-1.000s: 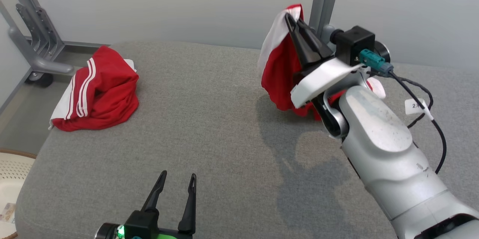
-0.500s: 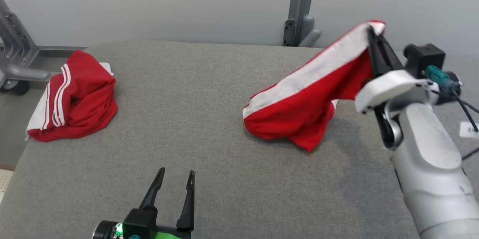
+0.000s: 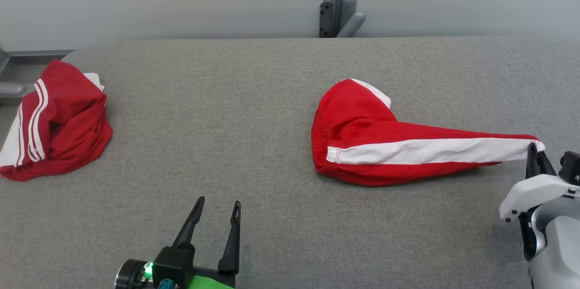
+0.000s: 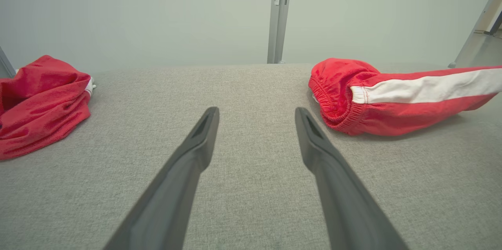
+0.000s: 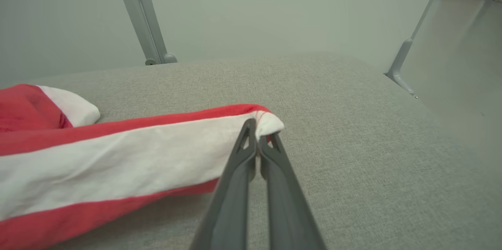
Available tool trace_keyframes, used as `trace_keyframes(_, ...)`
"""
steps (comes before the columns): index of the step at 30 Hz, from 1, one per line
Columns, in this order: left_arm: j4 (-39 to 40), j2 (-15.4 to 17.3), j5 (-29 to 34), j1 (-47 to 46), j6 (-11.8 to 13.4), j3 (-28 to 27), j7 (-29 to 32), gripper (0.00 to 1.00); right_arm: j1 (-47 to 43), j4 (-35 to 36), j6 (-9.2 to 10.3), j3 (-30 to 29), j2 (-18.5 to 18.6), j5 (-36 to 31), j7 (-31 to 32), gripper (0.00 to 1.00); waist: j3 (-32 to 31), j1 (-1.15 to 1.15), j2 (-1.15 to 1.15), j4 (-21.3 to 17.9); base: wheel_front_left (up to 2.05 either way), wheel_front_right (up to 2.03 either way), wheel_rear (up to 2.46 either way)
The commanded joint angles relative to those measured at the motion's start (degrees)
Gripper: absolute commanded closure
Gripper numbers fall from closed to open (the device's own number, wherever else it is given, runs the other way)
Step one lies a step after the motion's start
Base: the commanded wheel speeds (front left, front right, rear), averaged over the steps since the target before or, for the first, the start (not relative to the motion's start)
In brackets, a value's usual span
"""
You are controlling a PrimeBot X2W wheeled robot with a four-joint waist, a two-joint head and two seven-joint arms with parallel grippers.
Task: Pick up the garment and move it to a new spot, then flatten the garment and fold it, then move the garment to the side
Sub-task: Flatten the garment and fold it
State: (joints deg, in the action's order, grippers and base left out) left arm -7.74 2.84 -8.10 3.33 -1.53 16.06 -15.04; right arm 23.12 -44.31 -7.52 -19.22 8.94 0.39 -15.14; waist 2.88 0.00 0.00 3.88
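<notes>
At the near edge of the grey padded table (image 3: 281, 252), the left gripper (image 3: 218, 201) sits low with its fingers spread and nothing between them. It looks idle, probably parked until flattening needs a second grip.

Near right: the right gripper (image 3: 534, 152) is clenched on the hem corner of the red garment (image 3: 362, 130), pinching where the white side stripe (image 3: 430, 151) ends.

The garment (shorts, judging by the elastic waistband (image 4: 333, 109)) lies on the table right of centre. Its bulk is bunched at the waistband end. One leg is drawn out toward the right gripper, and the held end appears slightly lifted.

Judgement: the corner grip and sideways pull suit spreading the cloth. Relocation looks done, flattening is in hand, folding not begun.

The waistband end is ahead and to the right of the left gripper, well apart.

Far left: second red garment (image 3: 59, 121), crumpled, near the table edge. Beyond the table: grey metal post (image 3: 333, 3).
</notes>
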Motion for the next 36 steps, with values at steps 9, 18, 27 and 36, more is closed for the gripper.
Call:
trace_keyframes(9,-0.71,0.09,-0.56,-1.28,-0.43,0.14,-0.20,0.00,-0.61,-5.05,0.06,-1.06,-0.34,-0.36,-0.01,0.00,0.22,0.00,0.00,-1.78,0.00,0.00,0.00)
trace_keyframes(18,-1.31,0.10,-1.13,0.28,-0.53,1.04,-0.19,0.00,-3.26,-3.26,0.06,-2.28,0.90,-2.90,-0.01,0.00,-1.72,0.00,0.00,-3.71,0.00,0.00,0.00)
trace_keyframes(27,-2.22,0.11,-1.61,-0.70,-2.81,3.07,-0.19,0.00,-11.11,10.36,0.06,3.43,-2.42,-1.83,0.00,0.00,-2.48,0.00,0.00,-5.04,0.00,0.00,0.00)
trace_keyframes(36,-11.61,0.13,-1.96,-6.18,-4.92,6.84,-0.20,0.00,-18.77,20.60,0.06,9.28,-5.02,2.41,0.00,0.00,-2.24,0.00,0.00,-6.86,0.00,0.00,0.00)
